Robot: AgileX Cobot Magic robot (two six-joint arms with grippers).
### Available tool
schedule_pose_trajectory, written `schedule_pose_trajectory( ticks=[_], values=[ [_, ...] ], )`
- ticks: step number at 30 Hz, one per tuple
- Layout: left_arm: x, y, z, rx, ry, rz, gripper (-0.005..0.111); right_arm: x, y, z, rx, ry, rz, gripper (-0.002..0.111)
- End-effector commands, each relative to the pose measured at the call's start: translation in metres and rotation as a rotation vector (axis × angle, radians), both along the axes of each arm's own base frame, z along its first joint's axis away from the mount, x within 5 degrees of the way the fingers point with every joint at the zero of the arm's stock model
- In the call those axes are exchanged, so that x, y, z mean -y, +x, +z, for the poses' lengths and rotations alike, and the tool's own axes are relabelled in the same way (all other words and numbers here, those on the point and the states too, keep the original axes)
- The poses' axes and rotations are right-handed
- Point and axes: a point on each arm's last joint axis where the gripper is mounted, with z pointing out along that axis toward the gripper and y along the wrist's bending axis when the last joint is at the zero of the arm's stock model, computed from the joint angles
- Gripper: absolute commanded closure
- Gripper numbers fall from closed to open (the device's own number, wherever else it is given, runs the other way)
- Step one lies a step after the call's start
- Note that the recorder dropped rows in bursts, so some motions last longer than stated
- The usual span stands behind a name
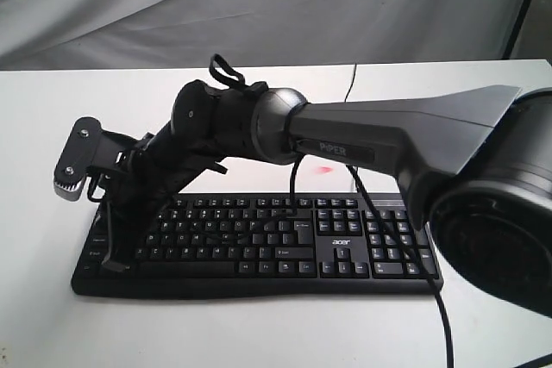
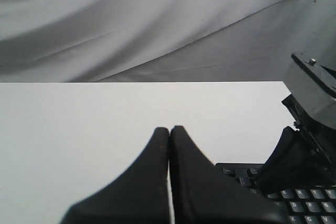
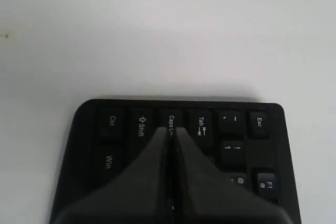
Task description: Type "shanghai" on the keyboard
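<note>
Now right jaws, pressed together, hang over the keyboard's (image 3: 231,129) Caps Lock (image 3: 171,120).

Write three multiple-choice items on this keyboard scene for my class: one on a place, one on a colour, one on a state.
1. Over which part of the keyboard are the tips of the right claw?
A. the middle
B. the Caps Lock key
C. the right end

2. What colour is the keyboard?
A. black
B. white
C. red

3. How is the left claw?
A. wide open
B. holding a cable
C. shut and empty

Answers:
1 B, the right wrist view shows the tips at Caps Lock.
2 A, its body and keys are black, with white legends.
3 C, its fingers meet with nothing between them.
</note>
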Motion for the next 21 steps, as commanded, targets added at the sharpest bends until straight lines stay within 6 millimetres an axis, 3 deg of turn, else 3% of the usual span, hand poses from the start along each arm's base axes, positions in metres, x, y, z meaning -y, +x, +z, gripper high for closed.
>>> schedule_pose_trajectory(
  ticks=[1, 21],
  values=[
    [0.000, 0.000, 0.000, -0.001, -0.005, -0.004, 0.106, 0.000, 0.000, 0.001, 0.000, -0.014, 0.004, 0.108],
    [0.000, 0.000, 0.000, -0.001, -0.005, -0.004, 0.106, -0.001, 0.004, -0.014, -0.002, -0.019, -0.014, 0.108]
  ],
)
